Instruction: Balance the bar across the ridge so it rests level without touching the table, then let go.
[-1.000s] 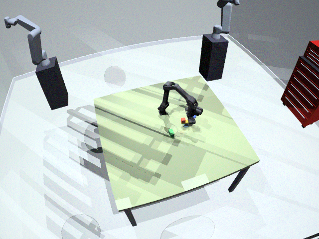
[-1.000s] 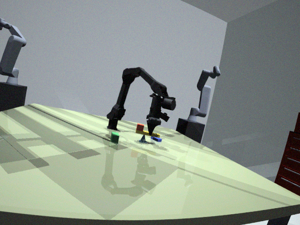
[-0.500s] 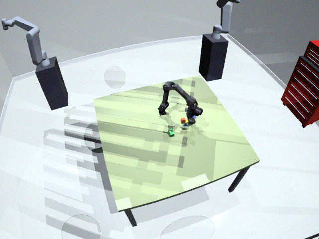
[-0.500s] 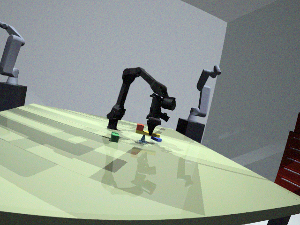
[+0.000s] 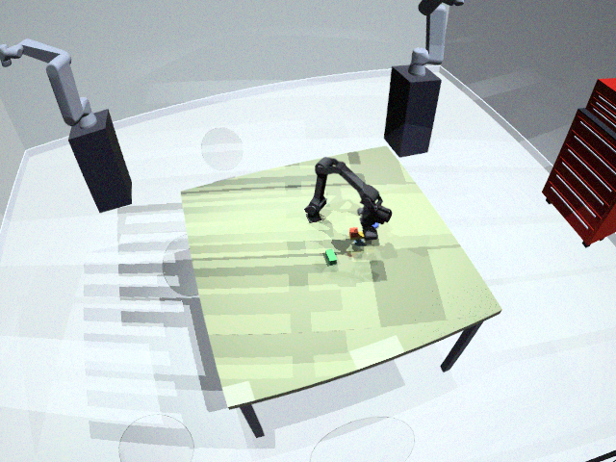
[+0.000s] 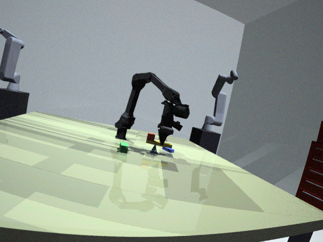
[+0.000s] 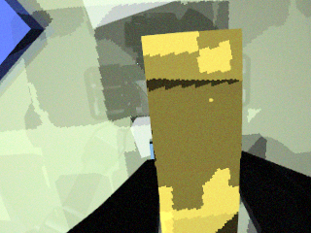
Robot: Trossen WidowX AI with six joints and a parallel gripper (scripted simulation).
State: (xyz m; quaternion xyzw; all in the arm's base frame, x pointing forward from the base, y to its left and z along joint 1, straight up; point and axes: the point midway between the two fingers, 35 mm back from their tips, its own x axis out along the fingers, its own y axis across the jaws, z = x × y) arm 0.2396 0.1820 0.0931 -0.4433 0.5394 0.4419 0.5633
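The black arm (image 5: pixel 343 173) (image 6: pixel 144 78) stands near the middle of the frame in the top view, its base at the left, rising to a high bend and sloping down to the right. In the exterior view, its wrist (image 6: pixel 166 114) points almost straight down. The gripper (image 5: pixel 370 235) (image 6: pixel 162 144) (image 7: pixel 194 165) is closed on something, its dark fingers entering the wrist view from the lower left and lower right.

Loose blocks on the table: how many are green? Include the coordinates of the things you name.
1 in view: the green block (image 5: pixel 330 257) (image 6: pixel 123 147) rests on the table (image 5: pixel 278 318) (image 6: pixel 78 208), apart from the ridge (image 6: pixel 154 150). Another could be hidden behind the arm.
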